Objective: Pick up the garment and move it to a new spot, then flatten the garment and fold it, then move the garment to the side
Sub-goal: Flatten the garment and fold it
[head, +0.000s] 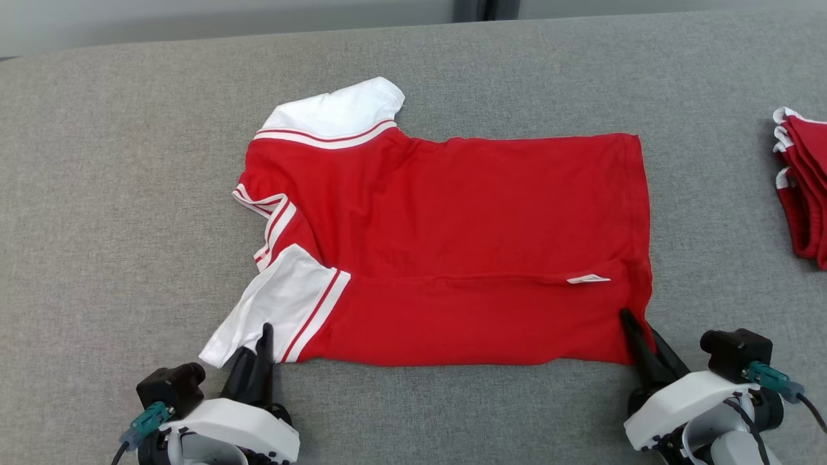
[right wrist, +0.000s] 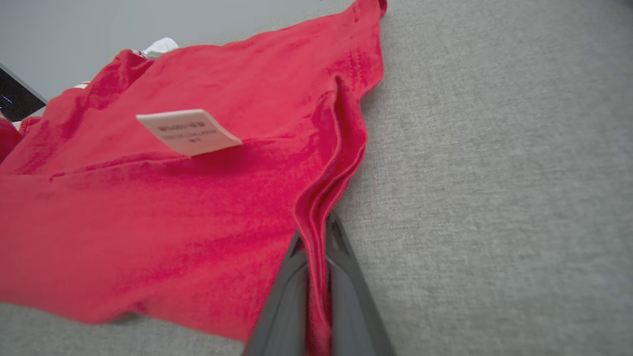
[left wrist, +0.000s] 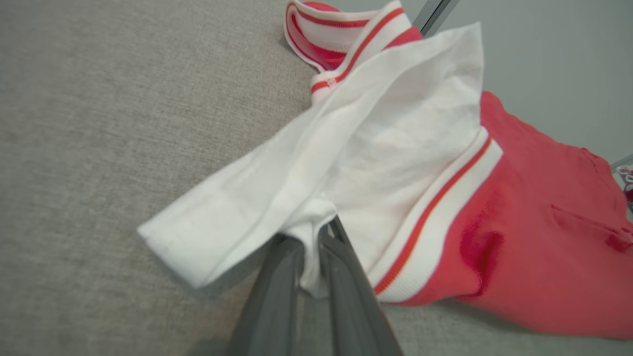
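Observation:
The garment (head: 452,245) is a red shirt with white, red-striped sleeves, lying spread on the grey table with its near edge folded over. My left gripper (head: 263,336) is shut on the near white sleeve (left wrist: 376,158); in the left wrist view the white cloth is pinched between the dark fingers (left wrist: 341,267). My right gripper (head: 630,323) is shut on the near right corner of the red hem (right wrist: 321,207), and its fingers (right wrist: 346,277) clamp a bunched fold of the cloth. A white care label (right wrist: 188,131) sticks up from the red fabric close to that corner.
A small pile of folded red and white clothes (head: 804,187) lies at the table's right edge. Bare grey table (head: 97,194) stretches to the left of the shirt and in front of it, between the two arms. The table's far edge meets a pale wall (head: 226,19).

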Robot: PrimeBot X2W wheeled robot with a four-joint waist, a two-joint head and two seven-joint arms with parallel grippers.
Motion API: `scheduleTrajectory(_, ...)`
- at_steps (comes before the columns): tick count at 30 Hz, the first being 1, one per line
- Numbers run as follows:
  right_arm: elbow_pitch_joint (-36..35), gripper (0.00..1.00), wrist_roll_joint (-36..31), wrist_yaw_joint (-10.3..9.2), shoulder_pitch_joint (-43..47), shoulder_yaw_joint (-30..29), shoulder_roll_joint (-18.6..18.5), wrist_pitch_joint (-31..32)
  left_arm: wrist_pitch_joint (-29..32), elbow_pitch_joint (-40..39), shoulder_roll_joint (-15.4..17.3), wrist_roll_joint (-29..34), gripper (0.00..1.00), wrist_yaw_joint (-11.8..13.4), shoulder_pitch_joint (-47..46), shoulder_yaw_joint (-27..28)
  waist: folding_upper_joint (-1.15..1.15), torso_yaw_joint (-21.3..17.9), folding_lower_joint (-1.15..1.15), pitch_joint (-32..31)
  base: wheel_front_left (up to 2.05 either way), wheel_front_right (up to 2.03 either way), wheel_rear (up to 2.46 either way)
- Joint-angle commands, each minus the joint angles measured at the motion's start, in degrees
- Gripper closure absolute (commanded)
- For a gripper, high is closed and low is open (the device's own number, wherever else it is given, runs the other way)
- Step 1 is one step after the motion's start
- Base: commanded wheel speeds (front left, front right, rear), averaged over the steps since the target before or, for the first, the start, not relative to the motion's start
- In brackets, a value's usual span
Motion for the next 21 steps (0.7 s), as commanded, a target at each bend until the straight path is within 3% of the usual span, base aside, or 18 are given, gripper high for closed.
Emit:
scheduleTrajectory(1,-0.60,1.00,-0.56,-0.02,0.88,-0.91,-0.68,-0.28,-0.43,-0.77,1.32,1.03,1.00,1.14,-0.37,0.29,0.00,0.12,0.00,-0.37,0.00,0.00,0.00)
scheduleTrajectory(5,-3.11,1.00,-1.38,-0.01,1.88,-2.24,-0.83,-0.42,-0.40,-3.55,2.41,2.74,1.00,2.51,0.70,-0.04,0.00,0.38,0.00,-1.06,0.00,0.00,0.00)
scheduleTrajectory(13,-12.47,1.00,-4.54,-0.01,9.04,-6.93,0.50,3.54,2.74,-16.82,6.63,6.45,1.00,9.16,8.36,0.34,0.00,1.45,0.00,-3.38,0.00,0.00,0.00)
scheduleTrajectory(21,-16.11,1.00,-5.86,-0.02,17.57,-11.73,2.85,7.50,6.24,-22.96,5.08,4.18,1.00,13.65,17.97,0.22,0.00,2.52,0.00,-5.71,0.00,0.00,0.00)
